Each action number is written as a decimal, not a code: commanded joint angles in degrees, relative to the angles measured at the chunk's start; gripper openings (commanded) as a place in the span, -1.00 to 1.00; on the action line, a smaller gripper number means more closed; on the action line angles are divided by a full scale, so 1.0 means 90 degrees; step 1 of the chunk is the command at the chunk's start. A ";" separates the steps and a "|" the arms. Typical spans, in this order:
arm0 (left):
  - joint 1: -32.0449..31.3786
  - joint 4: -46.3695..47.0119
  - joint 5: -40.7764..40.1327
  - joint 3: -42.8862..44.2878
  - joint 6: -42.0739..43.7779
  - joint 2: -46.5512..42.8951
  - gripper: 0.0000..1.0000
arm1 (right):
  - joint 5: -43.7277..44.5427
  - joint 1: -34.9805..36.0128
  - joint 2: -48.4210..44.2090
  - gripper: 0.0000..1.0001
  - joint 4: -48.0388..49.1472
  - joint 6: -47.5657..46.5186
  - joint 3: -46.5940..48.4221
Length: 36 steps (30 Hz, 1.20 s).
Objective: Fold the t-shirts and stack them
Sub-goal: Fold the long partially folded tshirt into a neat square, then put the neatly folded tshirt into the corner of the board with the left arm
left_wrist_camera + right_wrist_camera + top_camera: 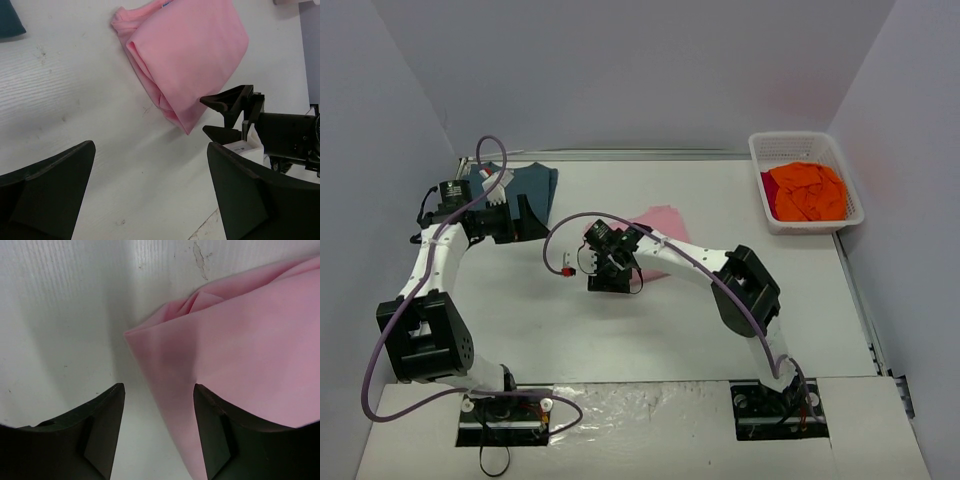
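The light pink t-shirt [660, 232] lies folded at the table's middle; it also shows in the left wrist view [185, 55] and the right wrist view [245, 345]. My right gripper [612, 275] is open at its near left corner, and the shirt's edge lies between the jaws [159, 390]; it also shows in the left wrist view [222, 116]. The dark teal-blue t-shirt [532, 185] lies folded at the back left, with its corner in the left wrist view [9, 20]. My left gripper [525, 222] is open and empty over bare table [150, 185] beside it. The orange t-shirt [807, 190] lies crumpled in the basket.
The white mesh basket [760, 150] stands at the back right corner. Grey walls close in the table on three sides. The right arm's elbow [748, 290] hangs over the table's right middle. A purple cable loops above each arm.
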 commanded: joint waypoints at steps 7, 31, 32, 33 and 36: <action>0.0020 0.0077 0.0260 0.0025 0.0027 -0.0051 0.89 | 0.0094 0.0435 0.0127 0.05 -0.0201 0.0090 0.0422; 0.0010 0.1266 0.0454 -0.0960 -0.1173 -0.0500 0.89 | 0.1051 0.0465 0.0938 -1.00 -0.0143 0.0071 0.0881; 0.0020 0.1414 0.0552 -0.1059 -0.1484 -0.0510 0.89 | 0.1061 0.0455 0.0909 -1.00 -0.0152 0.0071 0.0891; 0.0010 0.1531 0.0582 -0.1137 -0.1622 -0.0510 0.89 | 0.1090 0.0465 0.0870 -1.00 -0.0152 0.0071 0.0891; -0.0009 0.2068 0.0640 -0.1449 -0.2130 -0.0491 0.89 | 0.1285 0.0465 0.0733 -1.00 -0.0182 0.0041 0.0901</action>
